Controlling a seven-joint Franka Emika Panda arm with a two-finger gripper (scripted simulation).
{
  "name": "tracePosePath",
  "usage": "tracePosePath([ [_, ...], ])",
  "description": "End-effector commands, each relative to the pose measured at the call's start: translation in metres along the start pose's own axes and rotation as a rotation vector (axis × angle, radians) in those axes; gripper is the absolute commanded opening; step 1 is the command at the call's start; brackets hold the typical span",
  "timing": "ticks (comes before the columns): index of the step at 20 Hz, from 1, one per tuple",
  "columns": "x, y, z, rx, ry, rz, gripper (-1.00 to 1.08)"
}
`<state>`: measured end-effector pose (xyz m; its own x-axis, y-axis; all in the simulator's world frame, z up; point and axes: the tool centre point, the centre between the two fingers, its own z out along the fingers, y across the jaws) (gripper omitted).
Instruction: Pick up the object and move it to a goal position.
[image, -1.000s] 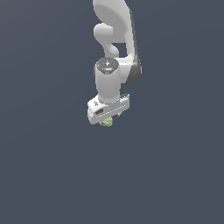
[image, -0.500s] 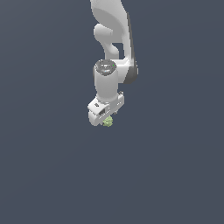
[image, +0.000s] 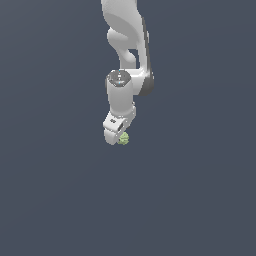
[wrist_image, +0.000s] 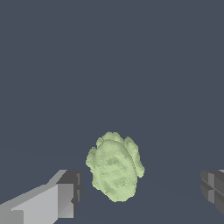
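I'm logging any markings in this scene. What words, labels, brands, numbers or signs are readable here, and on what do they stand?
None: no readable text in either view.
The white claw and arm are plain, with no brand or number.
The yellow-green lumpy object is unmarked.
The dark grey surface has no signs.

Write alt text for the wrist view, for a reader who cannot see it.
A small, lumpy yellow-green object sits between the two fingers of an open gripper, touching neither. One finger is pale grey with a dark pad, and only the dark tip of the other shows at the frame's edge. Behind them is a plain dark blue-grey surface.
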<state>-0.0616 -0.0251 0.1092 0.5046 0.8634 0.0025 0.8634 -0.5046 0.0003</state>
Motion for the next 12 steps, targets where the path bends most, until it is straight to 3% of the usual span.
tracePosePath([
  [1,-0.004,-0.004,0.004,0.000,-0.001,-0.068,1.00],
  [12,-0.014,-0.014,0.013,0.000,-0.002,-0.260,1.00],
])
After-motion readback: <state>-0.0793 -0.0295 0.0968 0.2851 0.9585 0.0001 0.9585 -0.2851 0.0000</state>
